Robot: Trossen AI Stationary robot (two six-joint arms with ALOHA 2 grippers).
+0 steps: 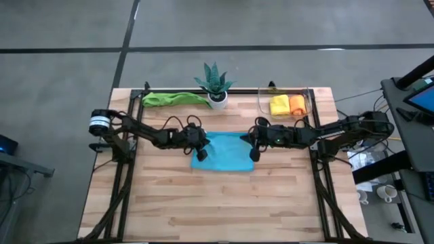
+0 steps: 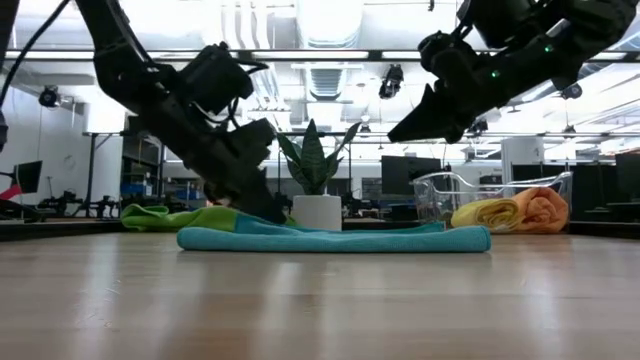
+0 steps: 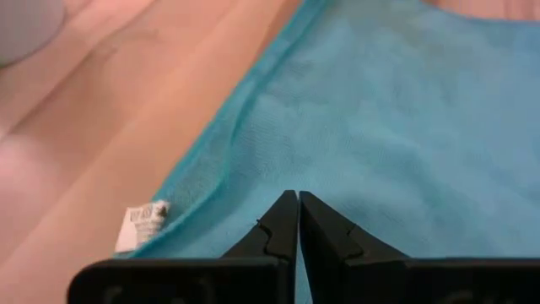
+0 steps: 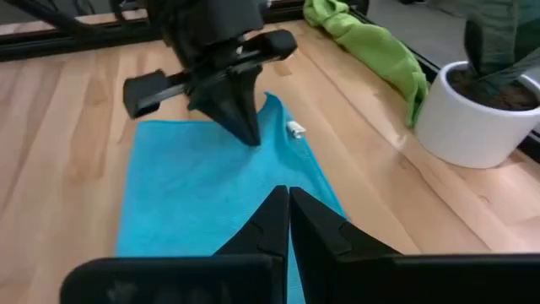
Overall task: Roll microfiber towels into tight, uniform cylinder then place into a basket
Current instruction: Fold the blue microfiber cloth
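**A:** ok so the left gripper (image 1: 199,154) has its fingers pressed fully together, tip down on the light blue towel (image 1: 224,152) near its left edge. In the low view the closed tip meets the cloth, and nothing is pinched between the fingers. You can see the same thing from the right wrist camera, where the left gripper (image 4: 245,127) pokes the far end of the towel right beside a little white tag (image 4: 295,129).

**B:** and the right gripper (image 1: 255,153)?

**A:** Also closed tight, holding nothing. From the low view it hangs well above the table, over the towel's right side, not touching it.

**B:** where's the towel itself?

**A:** Spread flat in the middle of the wooden table (image 1: 224,203), between the two arms, not rolled.

**B:** other towels?

**A:** A yellow towel (image 1: 279,104) and an orange towel (image 1: 297,103) sit rolled side by side inside the clear basket (image 1: 263,103) at the back right. A green towel (image 1: 173,99) lies crumpled along the back edge on the left. Between it and the basket there's a spiky plant (image 1: 215,79) in a white pot (image 1: 217,101).
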